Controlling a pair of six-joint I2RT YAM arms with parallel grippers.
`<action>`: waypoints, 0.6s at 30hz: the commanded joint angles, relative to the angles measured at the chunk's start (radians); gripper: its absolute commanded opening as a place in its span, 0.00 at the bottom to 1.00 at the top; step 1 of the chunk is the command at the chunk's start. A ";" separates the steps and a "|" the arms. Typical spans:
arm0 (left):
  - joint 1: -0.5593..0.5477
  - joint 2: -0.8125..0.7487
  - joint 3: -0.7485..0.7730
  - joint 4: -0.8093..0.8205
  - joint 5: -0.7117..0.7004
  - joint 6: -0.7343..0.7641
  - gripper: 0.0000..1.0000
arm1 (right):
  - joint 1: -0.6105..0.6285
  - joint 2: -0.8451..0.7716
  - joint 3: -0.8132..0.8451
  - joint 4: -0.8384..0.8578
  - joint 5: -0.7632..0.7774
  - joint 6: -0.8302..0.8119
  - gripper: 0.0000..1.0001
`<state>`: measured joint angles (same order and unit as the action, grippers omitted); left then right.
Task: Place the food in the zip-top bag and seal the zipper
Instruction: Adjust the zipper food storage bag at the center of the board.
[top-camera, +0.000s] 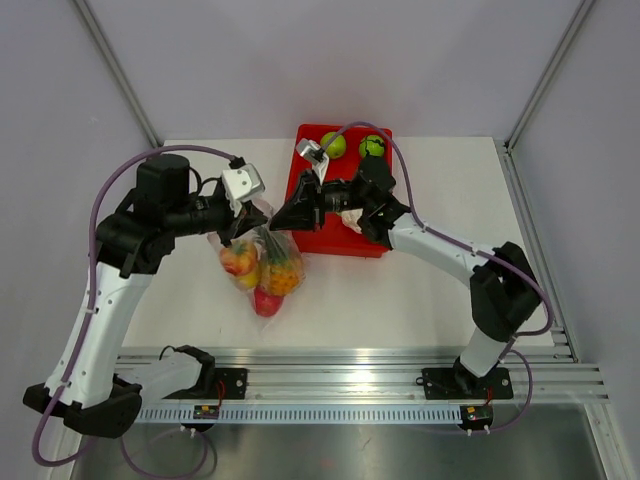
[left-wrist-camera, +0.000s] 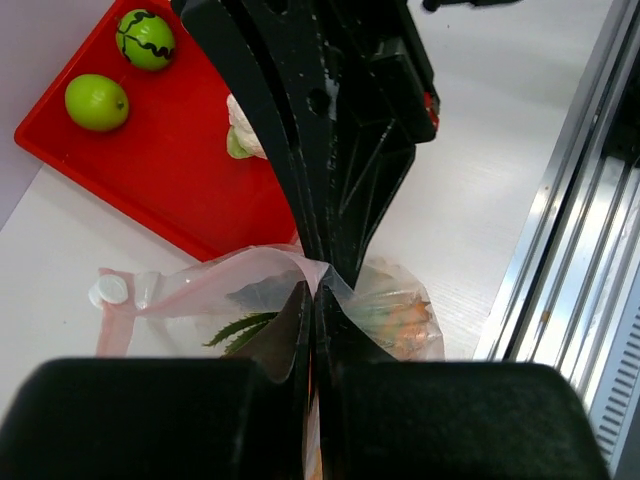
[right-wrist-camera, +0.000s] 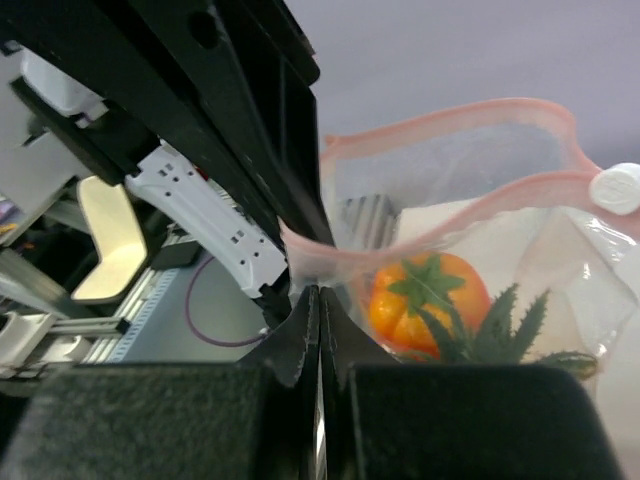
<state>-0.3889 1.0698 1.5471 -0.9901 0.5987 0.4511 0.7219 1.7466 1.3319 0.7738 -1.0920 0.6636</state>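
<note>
While both arms met over the middle of the table (top-camera: 400, 300), the left pincer (left-wrist-camera: 314, 292) was clamped shut on the rim of the zip-top bag (top-camera: 255, 262), its two fingers pressed together with clear plastic between them. Just below that pincer the bag hung slack, holding an orange toy fruit with a green calyx (right-wrist-camera: 400, 300), the spiky pineapple leaves (right-wrist-camera: 500, 325), and red and yellow pieces lower down. Off to the side of the pinch, a white round tab (left-wrist-camera: 108, 291) sat on the zipper (right-wrist-camera: 470, 113), whose two pink strips stood apart in a loop, so the mouth was unsealed.

Touching tip to tip with the left one, the right pincer (right-wrist-camera: 320, 298) was likewise closed on the same stretch of rim. Beyond it lay the red tray (left-wrist-camera: 170, 170), carrying a lime (left-wrist-camera: 96, 102), a striped green ball (left-wrist-camera: 145, 38) and a cauliflower (left-wrist-camera: 240, 130), none of them bagged.

By my reading, the step was a shared grip on the rim to get the zipper sealed. Doing it well would mean the left pincer keeping both walls pinched together while the right let go gently, so the thin plastic neither tore nor slipped. The left should hold firm, freeing the right to take the white zipper tab.
</note>
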 joint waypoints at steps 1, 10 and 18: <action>0.024 0.051 0.054 0.038 0.110 0.124 0.00 | 0.042 -0.102 -0.014 -0.369 0.137 -0.336 0.00; 0.050 -0.048 -0.168 0.134 0.096 0.167 0.00 | 0.077 -0.179 -0.102 -0.527 0.329 -0.419 0.00; 0.050 -0.306 -0.470 0.373 0.096 0.156 0.00 | 0.065 -0.329 -0.118 -0.674 0.553 -0.581 0.00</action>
<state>-0.3424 0.8173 1.1179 -0.7876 0.6712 0.5976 0.7967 1.5284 1.2083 0.1276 -0.6662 0.1741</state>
